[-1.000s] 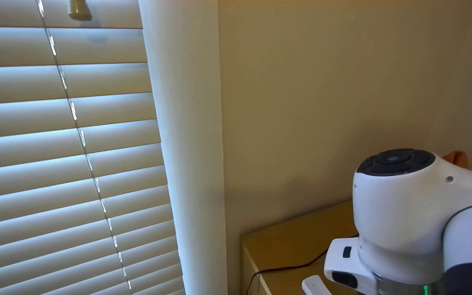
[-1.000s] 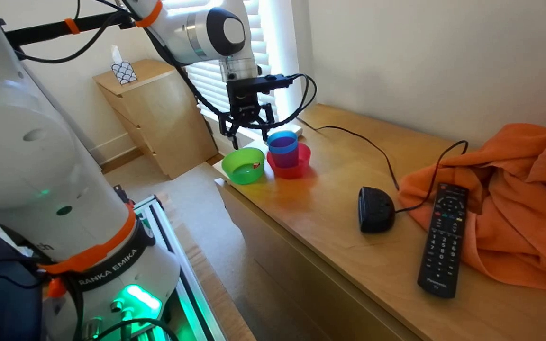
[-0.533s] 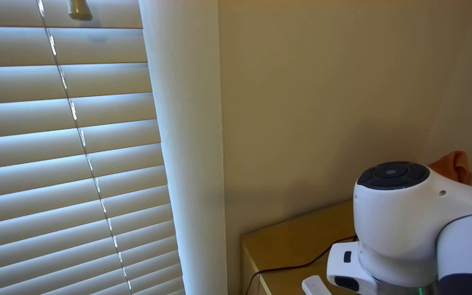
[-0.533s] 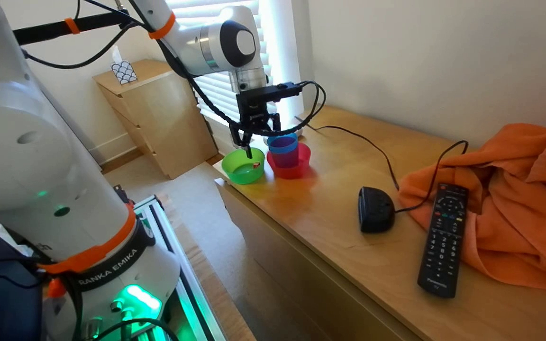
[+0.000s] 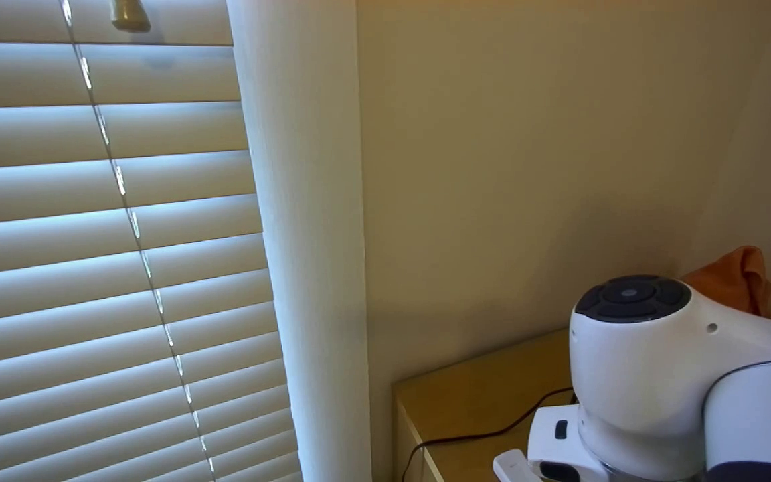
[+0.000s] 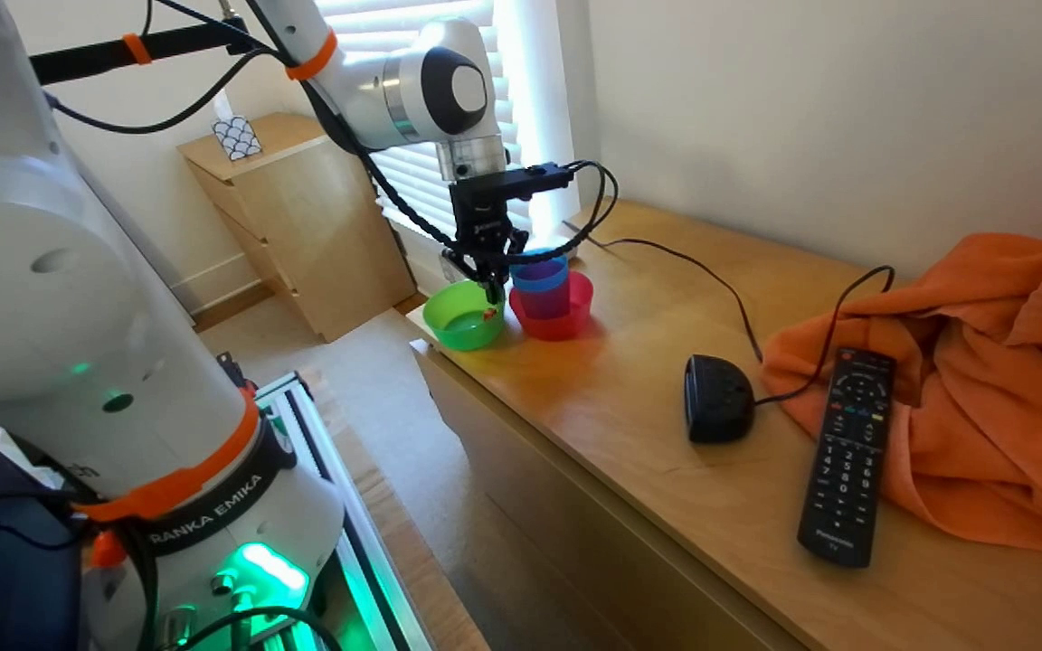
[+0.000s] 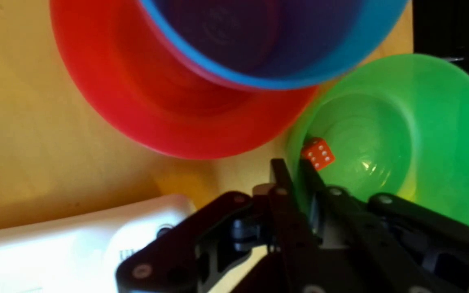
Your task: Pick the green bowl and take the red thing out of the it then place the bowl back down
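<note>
The green bowl [image 7: 450, 142] stands on the wooden dresser top, seen in the wrist view and in an exterior view [image 6: 456, 336]. Inside it, against the wall near my gripper, lies the red thing, a die [image 7: 320, 154] with white dots. My gripper [image 7: 291, 163] straddles the bowl's wall, one finger outside and the other inside, close to the die. Only a narrow green strip of wall shows between the fingertips. Whether both press on the wall I cannot tell. In an exterior view the gripper [image 6: 492, 291] is low at the bowl's rim, its fingers near together.
Right beside the green bowl stands a red bowl [image 7: 185, 138] with a blue cup [image 7: 275, 84] in it. A white object [image 7: 75, 244] lies near my outer finger. Further along are a black device [image 6: 718, 400], a remote [image 6: 847, 461] and an orange cloth [image 6: 991, 362]. The dresser's edge passes close by the green bowl.
My arm has come down, and the gripper's fingers have drawn from wide apart to near together at the green bowl's rim. The bowls and cup stand where they were.
</note>
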`<move>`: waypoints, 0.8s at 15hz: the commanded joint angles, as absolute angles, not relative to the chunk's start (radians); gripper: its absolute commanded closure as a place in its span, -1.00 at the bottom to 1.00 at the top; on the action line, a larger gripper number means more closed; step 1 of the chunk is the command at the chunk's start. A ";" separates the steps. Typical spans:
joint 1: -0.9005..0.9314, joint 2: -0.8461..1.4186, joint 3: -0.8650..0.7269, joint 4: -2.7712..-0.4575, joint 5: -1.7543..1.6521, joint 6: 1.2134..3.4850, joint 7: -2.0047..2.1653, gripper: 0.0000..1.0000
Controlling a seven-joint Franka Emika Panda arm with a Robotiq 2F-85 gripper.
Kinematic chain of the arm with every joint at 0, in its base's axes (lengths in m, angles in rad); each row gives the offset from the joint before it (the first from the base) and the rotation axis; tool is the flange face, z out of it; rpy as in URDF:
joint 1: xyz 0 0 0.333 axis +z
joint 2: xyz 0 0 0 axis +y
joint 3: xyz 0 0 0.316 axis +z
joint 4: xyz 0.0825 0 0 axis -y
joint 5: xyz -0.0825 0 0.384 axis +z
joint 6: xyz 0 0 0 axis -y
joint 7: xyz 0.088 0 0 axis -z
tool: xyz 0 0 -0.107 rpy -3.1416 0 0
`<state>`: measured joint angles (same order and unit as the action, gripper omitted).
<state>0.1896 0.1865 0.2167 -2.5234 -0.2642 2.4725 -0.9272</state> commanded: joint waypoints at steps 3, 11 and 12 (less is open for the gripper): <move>0.201 0.110 0.242 -2.559 -0.247 2.470 -0.834 0.98; 0.184 -0.263 0.209 -2.693 0.025 2.372 -0.801 0.98; 0.178 -0.314 0.174 -2.709 0.032 2.346 -0.797 0.98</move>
